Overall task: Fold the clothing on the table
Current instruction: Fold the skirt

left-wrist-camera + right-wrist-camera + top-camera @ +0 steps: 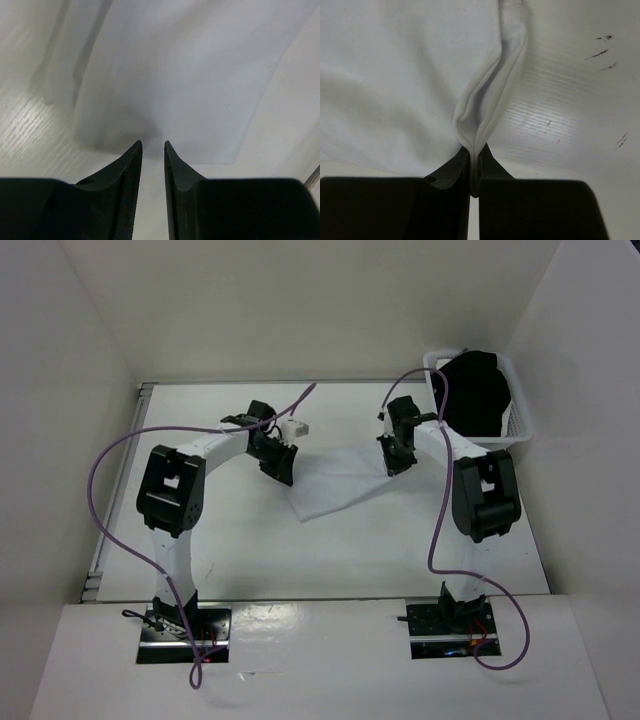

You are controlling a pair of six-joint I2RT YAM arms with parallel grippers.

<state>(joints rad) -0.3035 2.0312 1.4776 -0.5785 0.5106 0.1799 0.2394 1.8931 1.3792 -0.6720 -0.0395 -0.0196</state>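
Right wrist view alone shows the right gripper [474, 152] clenched on a raised fold of the clothing [395, 90]. Left gripper [153, 146] has its jaws slightly parted and empty (cloth just beyond the tips). From overhead, both arms bend inward at the cloth's side edges. The cloth is white and wrinkled, lying mid-table [300, 560].

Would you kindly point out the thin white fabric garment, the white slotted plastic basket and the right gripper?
Thin white fabric garment [335, 485], top view, its flat middle.
White slotted plastic basket [520, 423], top view, its right wall.
Right gripper [474, 148], right wrist view, between fingertips pinching the garment.
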